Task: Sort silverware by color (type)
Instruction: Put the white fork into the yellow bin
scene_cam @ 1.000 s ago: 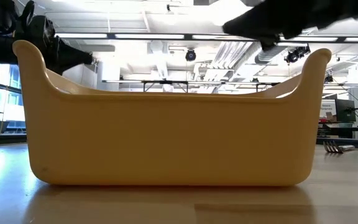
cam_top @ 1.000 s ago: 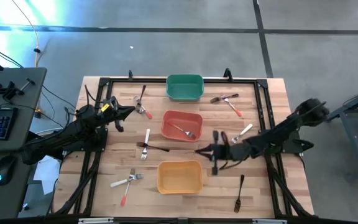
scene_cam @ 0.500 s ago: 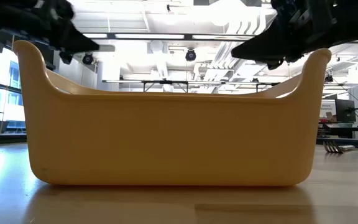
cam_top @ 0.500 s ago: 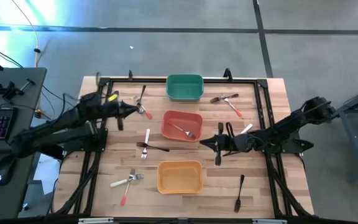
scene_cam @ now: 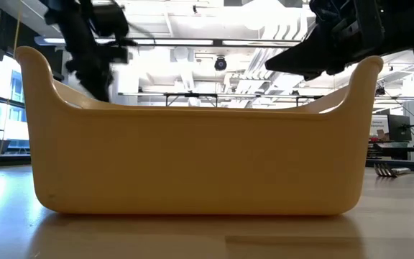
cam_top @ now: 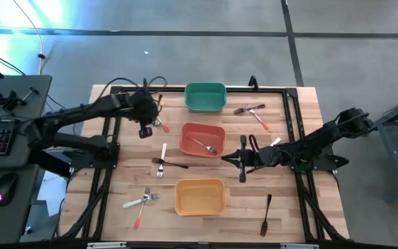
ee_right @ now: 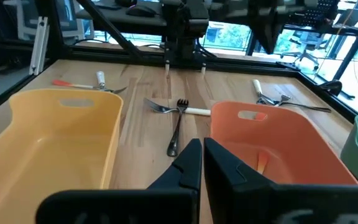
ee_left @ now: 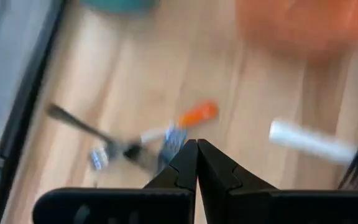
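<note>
The left gripper has swung in from the table's edge, pinched shut and empty, above the orange-handled fork beside the red bin. The right gripper, also shut and empty, has barely moved between red and yellow bin.

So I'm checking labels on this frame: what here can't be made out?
- Low view: the yellow bin fills the frame and hides nearly all the table and silverware.
- Left wrist view: the orange-handled utensil and its dark neighbours are blurred.
- High view: utensil types are too small to tell.
</note>
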Action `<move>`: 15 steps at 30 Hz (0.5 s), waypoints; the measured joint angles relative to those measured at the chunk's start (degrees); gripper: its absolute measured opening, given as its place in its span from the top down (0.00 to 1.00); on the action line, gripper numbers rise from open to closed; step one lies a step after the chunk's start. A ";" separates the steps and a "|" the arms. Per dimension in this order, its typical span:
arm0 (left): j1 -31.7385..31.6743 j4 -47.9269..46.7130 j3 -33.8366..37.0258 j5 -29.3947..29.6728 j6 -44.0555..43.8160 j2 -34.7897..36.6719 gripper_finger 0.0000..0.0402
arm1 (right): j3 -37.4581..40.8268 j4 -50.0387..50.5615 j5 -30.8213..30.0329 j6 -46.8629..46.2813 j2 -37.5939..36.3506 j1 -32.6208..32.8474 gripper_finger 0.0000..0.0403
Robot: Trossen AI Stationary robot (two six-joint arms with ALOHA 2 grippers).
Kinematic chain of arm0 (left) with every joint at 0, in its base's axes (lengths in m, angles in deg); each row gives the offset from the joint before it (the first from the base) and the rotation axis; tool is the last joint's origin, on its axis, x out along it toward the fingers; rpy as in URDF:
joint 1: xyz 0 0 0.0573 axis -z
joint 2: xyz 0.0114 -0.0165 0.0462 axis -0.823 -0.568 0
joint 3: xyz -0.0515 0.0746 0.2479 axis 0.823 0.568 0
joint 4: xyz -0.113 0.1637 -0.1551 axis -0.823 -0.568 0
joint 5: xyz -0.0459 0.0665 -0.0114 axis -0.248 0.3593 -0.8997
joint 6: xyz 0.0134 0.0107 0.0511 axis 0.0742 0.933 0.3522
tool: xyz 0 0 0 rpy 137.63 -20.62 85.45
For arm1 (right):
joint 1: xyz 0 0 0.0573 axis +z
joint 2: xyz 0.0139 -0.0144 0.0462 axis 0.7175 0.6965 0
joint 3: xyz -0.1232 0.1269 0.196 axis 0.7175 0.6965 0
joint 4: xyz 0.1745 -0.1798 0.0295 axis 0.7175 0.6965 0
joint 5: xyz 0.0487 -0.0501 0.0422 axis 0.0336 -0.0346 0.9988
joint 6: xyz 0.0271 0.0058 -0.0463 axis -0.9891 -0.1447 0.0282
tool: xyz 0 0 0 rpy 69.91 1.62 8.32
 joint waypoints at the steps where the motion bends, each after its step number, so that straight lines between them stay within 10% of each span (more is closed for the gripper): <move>1: -0.55 -1.64 -0.16 0.08 1.74 -1.48 1.00 | 0.00 0.18 0.00 0.24 0.00 0.00 1.00; 15: -8.22 0.61 -0.60 11.06 15.47 -15.59 0.85 | 0.00 0.14 2.67 4.68 0.00 -1.64 1.00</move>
